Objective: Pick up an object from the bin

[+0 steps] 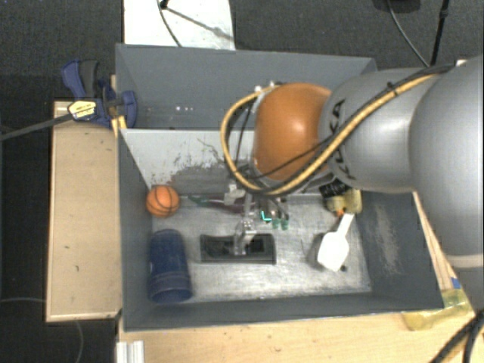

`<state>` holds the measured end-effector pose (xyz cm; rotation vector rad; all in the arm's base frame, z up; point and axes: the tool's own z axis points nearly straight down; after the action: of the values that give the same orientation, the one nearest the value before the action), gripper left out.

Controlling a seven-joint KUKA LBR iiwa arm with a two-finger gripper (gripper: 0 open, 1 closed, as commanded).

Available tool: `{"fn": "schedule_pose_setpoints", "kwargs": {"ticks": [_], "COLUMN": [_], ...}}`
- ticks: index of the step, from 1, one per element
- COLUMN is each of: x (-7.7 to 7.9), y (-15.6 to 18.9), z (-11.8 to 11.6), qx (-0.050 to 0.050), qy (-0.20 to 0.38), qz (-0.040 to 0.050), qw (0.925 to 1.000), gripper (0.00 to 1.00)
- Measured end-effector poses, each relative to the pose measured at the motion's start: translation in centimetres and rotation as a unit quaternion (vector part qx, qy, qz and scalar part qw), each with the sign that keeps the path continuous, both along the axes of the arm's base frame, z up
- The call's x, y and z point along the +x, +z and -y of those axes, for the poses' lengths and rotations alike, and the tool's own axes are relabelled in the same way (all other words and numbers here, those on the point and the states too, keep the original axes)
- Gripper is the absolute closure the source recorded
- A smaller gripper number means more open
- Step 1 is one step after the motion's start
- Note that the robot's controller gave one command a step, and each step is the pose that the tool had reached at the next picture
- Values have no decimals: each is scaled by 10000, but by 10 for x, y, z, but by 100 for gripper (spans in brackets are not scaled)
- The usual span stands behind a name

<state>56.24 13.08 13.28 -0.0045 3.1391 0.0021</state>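
**My pincer down on the black block, mid-bin**

I reach into the grey metal bin (pixel 189 82) from the 3 o'clock side, my orange wrist cover (pixel 291 127) hanging above the floor's middle. My pincer (pixel 243 240) is down at a flat black rectangular block (pixel 219 249), which lies just toward 6 o'clock from the bin's centre, long side running 9 to 3. The pincer's tip overlaps the block's top, near its middle. Whether my pincer is released or clenched I cannot tell; my own wrist hides too much.

Round about: a small orange ball (pixel 162 200) at 9 o'clock by the wall, a dark blue cup (pixel 168 265) on its side at 8 o'clock, near the block's end, and a white scoop-like piece (pixel 333 248) at 4 o'clock, well apart from the block.
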Motion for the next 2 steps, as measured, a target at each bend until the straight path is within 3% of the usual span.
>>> {"fn": "schedule_pose_setpoints", "kwargs": {"ticks": [1,2], "x": [-21,-21], "y": [-58,-58], "z": [-17,-17], "qx": [19,20], "qy": [-369,-371], "qz": [-44,-44], "qw": [9993,9993], "gripper": [100,100]}}
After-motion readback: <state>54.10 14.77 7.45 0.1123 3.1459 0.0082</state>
